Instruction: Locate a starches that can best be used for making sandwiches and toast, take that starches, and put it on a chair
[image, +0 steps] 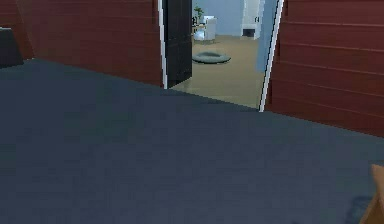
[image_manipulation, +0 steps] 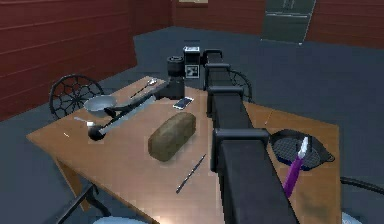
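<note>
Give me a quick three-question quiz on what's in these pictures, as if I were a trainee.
1. True or false: the brown loaf lies on the wooden table.
2. What stands by the table toward the arm side view's left? A) a sofa B) a wire-backed chair C) a bathtub
3. What colour is the floor in the forward view?

Key: 1 true; 2 B; 3 dark blue.
</note>
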